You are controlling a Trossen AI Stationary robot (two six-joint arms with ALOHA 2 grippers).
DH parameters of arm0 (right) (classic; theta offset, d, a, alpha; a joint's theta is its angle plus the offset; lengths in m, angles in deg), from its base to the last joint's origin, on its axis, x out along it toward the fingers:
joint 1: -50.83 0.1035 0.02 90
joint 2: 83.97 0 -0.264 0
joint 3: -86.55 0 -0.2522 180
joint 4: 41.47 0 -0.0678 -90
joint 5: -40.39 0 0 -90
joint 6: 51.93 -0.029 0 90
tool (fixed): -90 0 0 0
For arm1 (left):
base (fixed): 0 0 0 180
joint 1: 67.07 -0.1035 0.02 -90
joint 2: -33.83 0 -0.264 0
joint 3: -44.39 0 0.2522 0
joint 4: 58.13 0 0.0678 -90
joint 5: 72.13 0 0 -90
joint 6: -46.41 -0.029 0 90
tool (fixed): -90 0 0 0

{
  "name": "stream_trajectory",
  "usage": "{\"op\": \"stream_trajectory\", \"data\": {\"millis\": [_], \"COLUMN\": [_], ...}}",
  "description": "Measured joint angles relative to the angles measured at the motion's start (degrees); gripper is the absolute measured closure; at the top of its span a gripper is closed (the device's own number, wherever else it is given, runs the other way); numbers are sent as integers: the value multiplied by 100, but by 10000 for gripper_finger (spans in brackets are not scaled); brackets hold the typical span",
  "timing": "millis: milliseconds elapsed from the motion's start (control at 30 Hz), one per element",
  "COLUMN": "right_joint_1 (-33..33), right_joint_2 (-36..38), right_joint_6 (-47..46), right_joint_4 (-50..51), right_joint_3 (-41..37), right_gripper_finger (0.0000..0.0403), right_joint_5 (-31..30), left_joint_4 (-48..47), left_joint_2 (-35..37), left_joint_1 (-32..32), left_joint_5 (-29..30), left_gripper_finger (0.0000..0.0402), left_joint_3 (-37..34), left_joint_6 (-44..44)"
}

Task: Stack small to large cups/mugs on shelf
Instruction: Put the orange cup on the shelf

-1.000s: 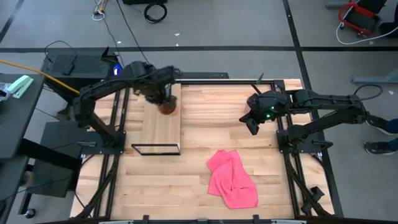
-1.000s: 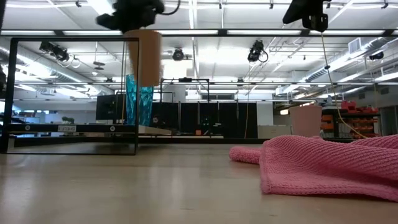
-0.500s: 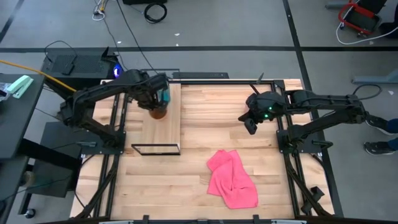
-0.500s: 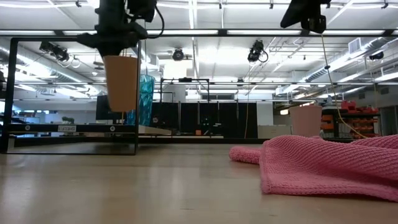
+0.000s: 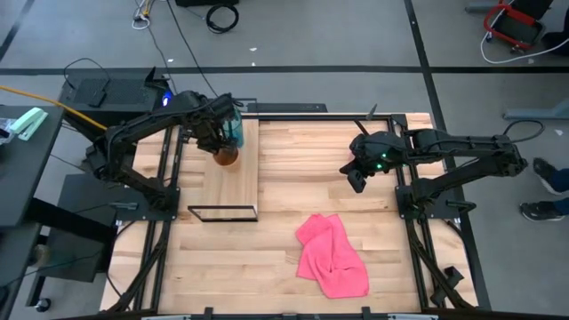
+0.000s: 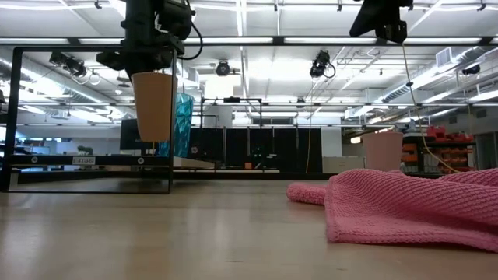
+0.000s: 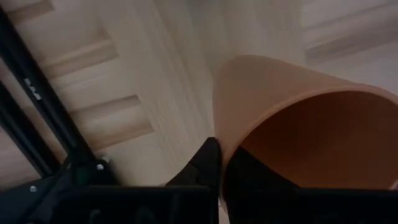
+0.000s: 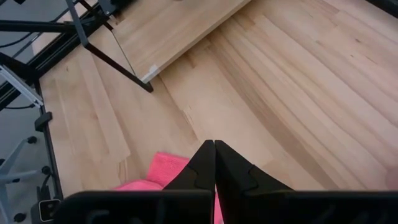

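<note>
The left claw (image 6: pixel 153 66) is clamped on the rim of the orange cup (image 6: pixel 154 105), one finger inside the mouth and one outside, as the left wrist view shows — a rim pinch that leaves the cup's body hanging free below, upright and mouth up. That hold makes sense for lowering it straight down into a wider cup. In the high view the orange cup (image 5: pixel 227 157) hangs over the far end of the shelf (image 5: pixel 233 182), just beside the tall teal cup (image 5: pixel 235 133), which stands on the board at its far edge. In the low view the orange cup's base is well clear of the board, beside the teal cup (image 6: pixel 180 124) rather than above it — so my reading is that the nesting has not yet begun.

The right claw (image 5: pixel 355 178) hovers above the bare table (image 5: pixel 302 267) on the right, fingers pressed together and holding nothing, likely kept out of the way. The pink cloth (image 5: pixel 333 256) lies crumpled on the near part of the table. The small pink cup I cannot pick out with confidence.
</note>
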Motion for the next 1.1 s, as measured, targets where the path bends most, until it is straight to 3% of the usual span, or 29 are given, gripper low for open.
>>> {"op": "stream_trajectory", "data": {"millis": [1100], "right_joint_1": [0], "right_joint_2": [-1], "right_joint_6": [5], "right_joint_4": [-22], "right_joint_3": [0], "right_gripper_finger": [395], "right_joint_5": [-2], "left_joint_4": [-108], "left_joint_2": [-444], "left_joint_1": [-99], "left_joint_5": [-38], "left_gripper_finger": [391], "left_joint_3": [3], "left_joint_6": [-347]}}
